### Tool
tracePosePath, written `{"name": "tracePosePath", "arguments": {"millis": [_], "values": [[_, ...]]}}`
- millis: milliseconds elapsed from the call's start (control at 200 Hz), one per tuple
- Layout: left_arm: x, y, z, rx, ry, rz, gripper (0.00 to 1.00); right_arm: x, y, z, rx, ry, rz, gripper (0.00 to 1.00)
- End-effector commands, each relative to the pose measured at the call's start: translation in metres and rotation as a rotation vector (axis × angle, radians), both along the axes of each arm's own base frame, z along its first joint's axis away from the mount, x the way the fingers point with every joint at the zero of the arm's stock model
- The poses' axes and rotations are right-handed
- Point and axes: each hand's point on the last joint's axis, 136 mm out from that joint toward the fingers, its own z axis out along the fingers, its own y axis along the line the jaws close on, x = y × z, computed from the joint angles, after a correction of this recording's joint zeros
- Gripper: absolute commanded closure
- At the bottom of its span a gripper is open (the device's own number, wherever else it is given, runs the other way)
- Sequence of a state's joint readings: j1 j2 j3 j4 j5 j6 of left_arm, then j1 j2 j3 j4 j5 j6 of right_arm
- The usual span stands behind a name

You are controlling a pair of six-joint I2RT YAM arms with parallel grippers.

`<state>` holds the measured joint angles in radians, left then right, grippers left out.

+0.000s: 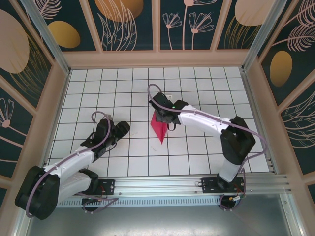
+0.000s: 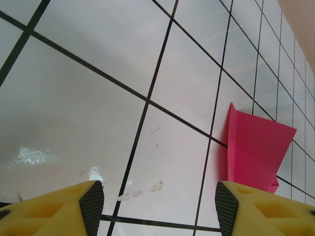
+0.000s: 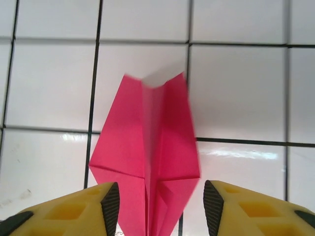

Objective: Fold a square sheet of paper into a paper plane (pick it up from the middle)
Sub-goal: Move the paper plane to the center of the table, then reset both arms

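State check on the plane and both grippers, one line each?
plane: folded into a dart, on the table, not gripped.
right gripper: open, one finger on either side of the plane.
left gripper: open, empty, over bare tiles with the plane off to its right.
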<state>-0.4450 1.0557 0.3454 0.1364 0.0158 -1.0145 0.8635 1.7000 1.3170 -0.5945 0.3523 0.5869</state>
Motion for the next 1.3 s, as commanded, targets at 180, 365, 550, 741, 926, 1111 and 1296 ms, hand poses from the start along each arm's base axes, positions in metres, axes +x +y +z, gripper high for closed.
{"name": "tracePosePath", "arguments": {"millis": [180,365,550,741,926,1111,1296], "values": [[0.026,0.039,0.056,0.293,-0.21,0.075,0.12,0.017,-0.171,0.082,-0.057,-0.459,-0.471,0.12],[0.032,0.102,0.098,0.668,-0.352,0.263,0.01,0.019,-0.263,0.061,-0.171,-0.607,-0.559,0.02],[0.038,0.158,0.086,0.85,-0.313,0.391,0.01,0.025,-0.294,0.018,-0.101,-0.65,-0.513,0.01],[0.041,0.171,0.06,0.958,-0.36,0.383,0.02,0.03,-0.281,0.006,-0.058,-0.765,-0.335,0.01],[0.061,0.162,0.065,1.004,-0.482,0.321,0.02,0.043,-0.273,0.01,-0.055,-0.851,-0.212,0.01],[0.077,0.154,0.085,0.914,-0.666,0.314,0.02,0.055,-0.269,0.002,-0.015,-0.844,-0.16,0.01],[0.084,0.155,0.075,0.867,-0.704,0.27,0.01,0.042,-0.275,0.0,0.022,-0.891,-0.163,0.01]]}}
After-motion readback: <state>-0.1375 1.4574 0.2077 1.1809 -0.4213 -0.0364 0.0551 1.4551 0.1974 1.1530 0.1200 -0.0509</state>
